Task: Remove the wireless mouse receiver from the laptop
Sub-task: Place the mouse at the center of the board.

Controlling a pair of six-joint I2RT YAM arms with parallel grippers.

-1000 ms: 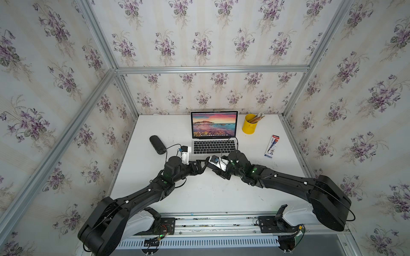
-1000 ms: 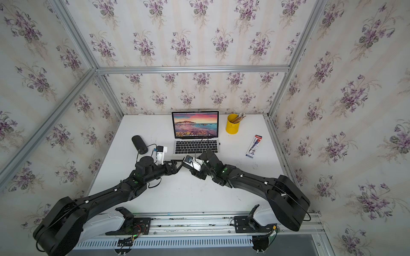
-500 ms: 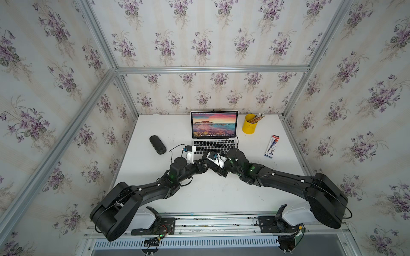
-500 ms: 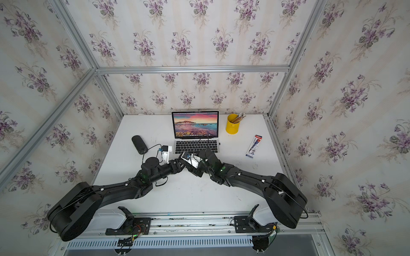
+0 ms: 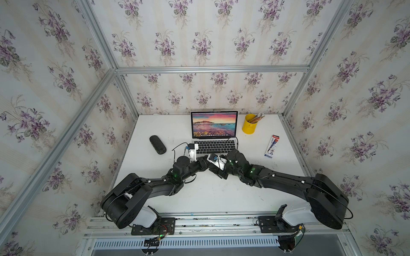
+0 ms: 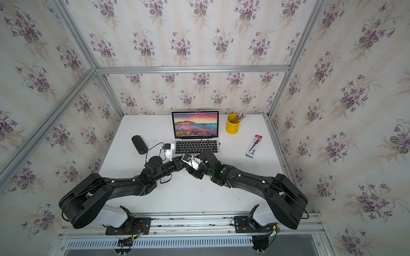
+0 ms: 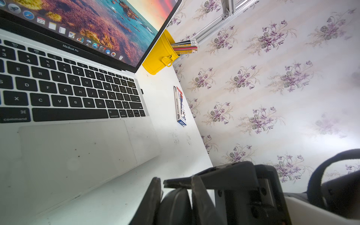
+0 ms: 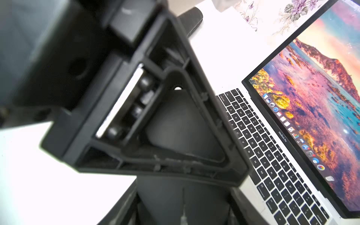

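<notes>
Silver and open, the laptop [image 5: 214, 146] sits on the white bench [image 5: 210, 195]. The wireless mouse receiver [image 7: 141, 91] is a tiny black stub sticking out of the laptop's side edge, at the keyboard end nearest the yellow pencil cup [image 5: 249, 126]. Both arms meet just in front of the laptop's trackpad. The right hand [image 8: 183, 210] is clamped on a black mouse [image 7: 175, 206]. The left hand [image 7: 175, 187] has its fingers [image 7: 155, 194] close on either side of that mouse, but I cannot tell whether they pinch it.

Matt silver metal laptop [image 7: 145, 139]; glossy yellow cup [image 7: 155, 58]; smooth white table [image 7: 163, 105]
</notes>
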